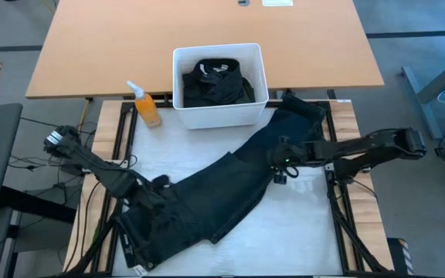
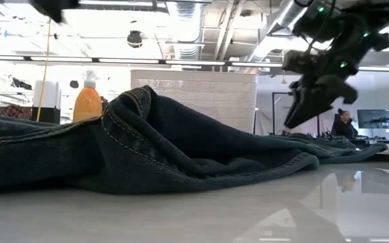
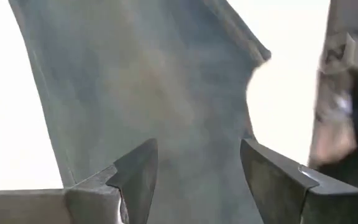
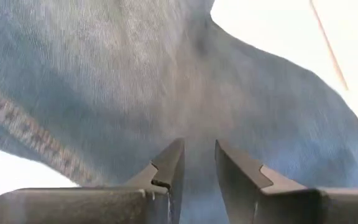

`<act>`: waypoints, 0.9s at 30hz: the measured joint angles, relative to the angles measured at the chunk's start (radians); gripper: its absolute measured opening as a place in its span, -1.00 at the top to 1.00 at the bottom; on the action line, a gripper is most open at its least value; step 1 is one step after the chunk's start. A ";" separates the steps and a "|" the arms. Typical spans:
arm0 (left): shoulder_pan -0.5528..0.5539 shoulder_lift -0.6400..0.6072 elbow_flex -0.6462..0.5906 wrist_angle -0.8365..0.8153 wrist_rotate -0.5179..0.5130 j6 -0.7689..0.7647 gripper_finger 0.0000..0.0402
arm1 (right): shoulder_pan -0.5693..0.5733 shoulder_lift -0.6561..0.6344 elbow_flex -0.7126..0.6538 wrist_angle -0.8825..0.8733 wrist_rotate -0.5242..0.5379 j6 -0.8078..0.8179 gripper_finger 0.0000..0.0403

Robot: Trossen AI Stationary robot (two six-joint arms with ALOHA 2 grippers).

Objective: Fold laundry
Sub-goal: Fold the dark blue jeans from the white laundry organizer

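A pair of dark blue jeans (image 1: 230,185) lies slantwise on the white table, one end at the near left and the other at the far right beside the bin. In the low view a fold of the jeans (image 2: 147,135) humps up. My left gripper (image 3: 197,162) hangs open above the near-left end of the jeans (image 1: 159,191), with nothing between its fingers. My right gripper (image 4: 199,155) hovers over the middle of the jeans (image 1: 280,166), clear of the cloth (image 2: 296,118). Its fingers point down, a narrow gap apart.
A white bin (image 1: 178,77) holding dark garments (image 1: 219,81) stands at the table's far edge, with an orange bottle (image 1: 147,106) to its left. Bare white table (image 1: 300,224) shows near the right of the jeans. A person sits in the room beyond (image 2: 343,121).
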 joint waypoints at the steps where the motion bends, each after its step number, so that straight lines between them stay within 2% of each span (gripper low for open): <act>1: 0.014 0.017 -0.027 0.052 -0.011 0.028 -0.08 | -0.001 -0.026 0.000 -0.047 0.013 0.016 0.42; 4: 0.055 0.088 -0.118 0.209 0.044 0.092 -0.08 | -0.014 -0.088 0.000 -0.202 0.093 0.093 0.42; 7: 0.079 0.170 -0.187 0.268 0.235 0.087 -0.08 | -0.042 -0.103 -0.001 -0.272 0.128 0.153 0.42; 11: 0.073 0.251 -0.262 0.241 0.456 -0.014 -0.08 | -0.075 -0.084 0.000 -0.259 0.092 0.150 0.42; 17: -0.017 0.271 -0.365 0.263 0.668 -0.250 -0.08 | -0.127 -0.006 0.000 -0.260 0.079 0.148 0.42; 24: -0.079 0.255 -0.375 0.269 0.643 -0.355 -0.08 | -0.206 0.101 0.000 -0.248 -0.094 0.095 0.42; 27: -0.085 0.255 -0.375 0.269 0.638 -0.355 -0.08 | -0.227 0.152 0.000 -0.246 -0.109 0.089 0.42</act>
